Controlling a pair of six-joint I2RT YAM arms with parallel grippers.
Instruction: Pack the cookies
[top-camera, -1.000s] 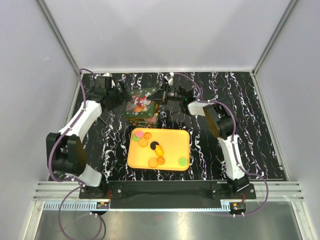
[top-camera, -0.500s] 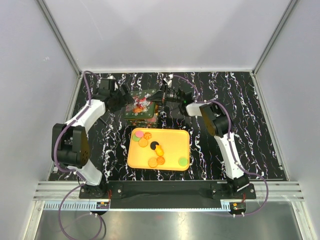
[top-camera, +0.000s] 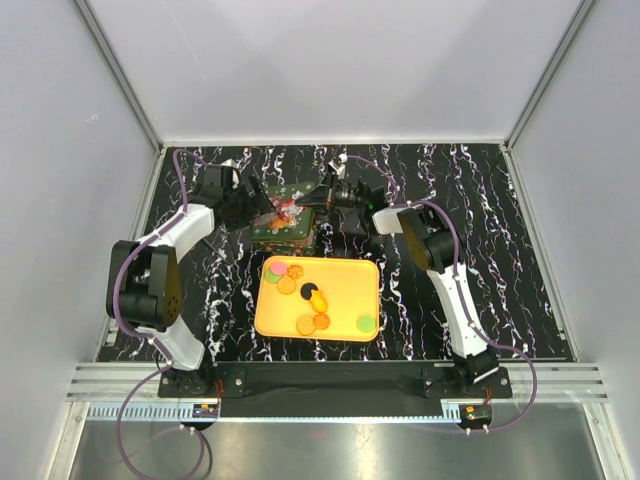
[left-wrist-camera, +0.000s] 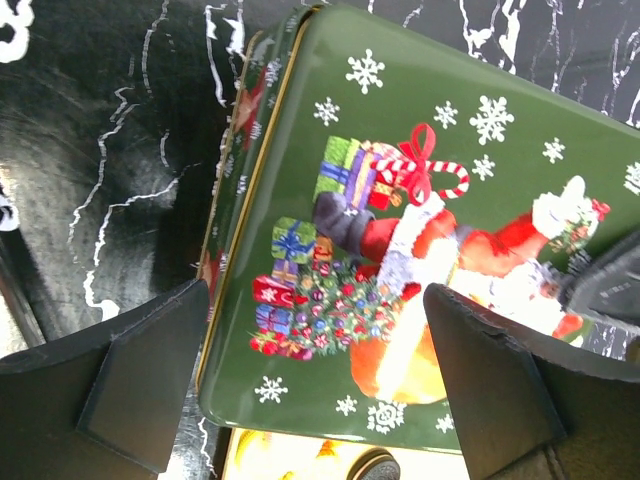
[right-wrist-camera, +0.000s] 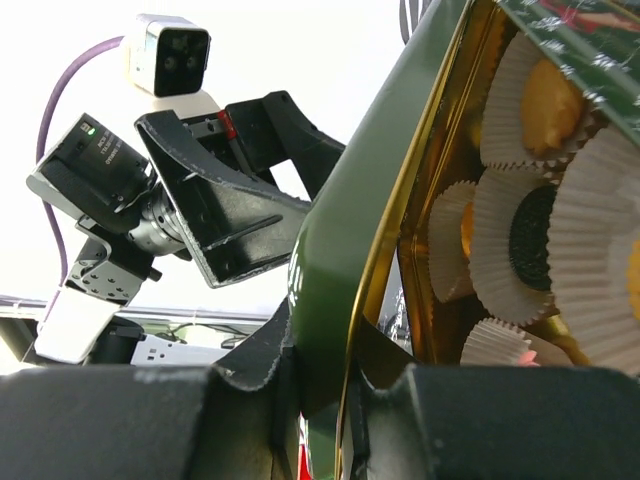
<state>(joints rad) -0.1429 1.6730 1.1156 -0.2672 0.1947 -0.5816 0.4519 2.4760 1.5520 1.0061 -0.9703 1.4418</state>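
Cookies flat on tray, lid tilted up

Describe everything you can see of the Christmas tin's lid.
The tin lid looks like glossy green metal with a gold rim, printed with Santa, wrapped presents, a candy cane and white snowflakes. It is tilted open, exposing paper cups underneath. The right claw pinches its edge; the open left claw hovers by it, not visibly touching.

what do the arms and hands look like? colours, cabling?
Left arm and right arm: white links, black joints, purple cables looped outside. Left hand and right hand: black, wedge-shaped fingers; white box camera on the left wrist.
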